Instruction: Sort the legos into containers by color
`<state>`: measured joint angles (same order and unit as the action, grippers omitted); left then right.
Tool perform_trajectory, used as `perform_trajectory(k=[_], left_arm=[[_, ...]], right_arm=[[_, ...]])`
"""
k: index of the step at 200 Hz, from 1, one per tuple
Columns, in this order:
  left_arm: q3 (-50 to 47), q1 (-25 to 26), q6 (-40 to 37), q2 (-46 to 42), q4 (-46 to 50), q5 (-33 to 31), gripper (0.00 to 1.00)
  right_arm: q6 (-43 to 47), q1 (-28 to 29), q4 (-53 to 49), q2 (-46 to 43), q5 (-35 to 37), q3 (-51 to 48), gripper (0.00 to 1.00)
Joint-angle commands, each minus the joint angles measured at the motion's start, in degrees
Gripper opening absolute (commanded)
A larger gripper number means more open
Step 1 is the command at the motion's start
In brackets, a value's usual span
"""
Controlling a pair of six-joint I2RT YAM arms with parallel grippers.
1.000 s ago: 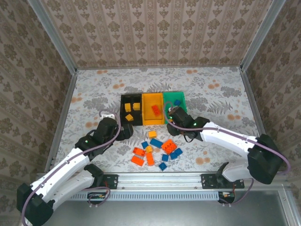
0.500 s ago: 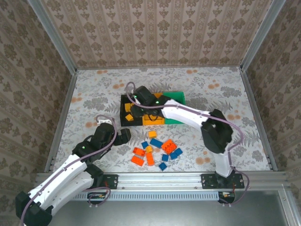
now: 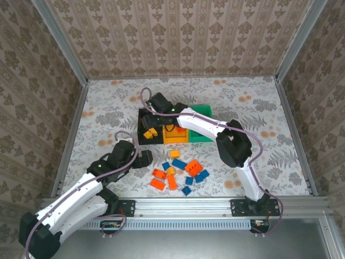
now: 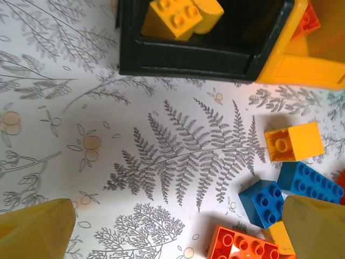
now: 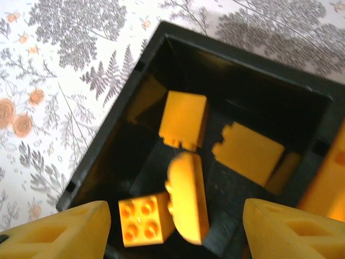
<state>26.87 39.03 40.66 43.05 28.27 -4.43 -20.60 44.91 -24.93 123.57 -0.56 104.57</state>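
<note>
Where the right fingers (image 5: pixel 59 232) are: spread wide with nothing in them, hanging over the black bin (image 5: pixel 242 102).
Black bin: four yellow bricks (image 5: pixel 183 120) lie inside, so yellow goes here.
Left fingers (image 4: pixel 315 226): wide apart too, holding nothing, low over the table (image 4: pixel 161 135).
Best brick to take: the loose yellow brick (image 4: pixel 294 141), which sits just beside a blue brick (image 4: pixel 310 183) but looks free on its other sides.
How to grab it: I think the left gripper (image 4: pixel 175 229) should slide over, put one finger on each side, go straight down, then squeeze.
Watch out: the blue brick could get pushed or pinched by mistake.
Sharing room: both arms want the black bin, so the right gripper (image 3: pixel 150 127) should lift away first.
Pile (image 3: pixel 178 170): red-orange, blue and yellow bricks wait near the bins, not yet sorted.
</note>
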Motion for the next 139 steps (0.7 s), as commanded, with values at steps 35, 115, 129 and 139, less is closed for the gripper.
perform_trajectory(k=[35, 115, 129, 139], left_arm=[[5.9, 7.2, -3.0, 14.9, -10.1, 0.4, 0.99], [20.1, 15.1, -8.1, 43.5, -16.3, -2.1, 0.9], [21.6, 15.3, -8.4, 46.5, -16.7, -2.0, 0.88], [22.6, 15.5, -8.7, 48.3, -17.0, -2.0, 0.87]], right_arm=[[-4.0, -2.0, 9.0, -25.4, 2.8, -26.3, 0.7], [-6.4, -6.4, 8.6, -52.4, 6.8, -51.9, 0.72], [-6.6, -6.8, 7.9, -56.1, 7.5, -54.5, 0.72], [-6.6, -7.2, 7.3, -58.6, 7.9, -55.8, 0.73]])
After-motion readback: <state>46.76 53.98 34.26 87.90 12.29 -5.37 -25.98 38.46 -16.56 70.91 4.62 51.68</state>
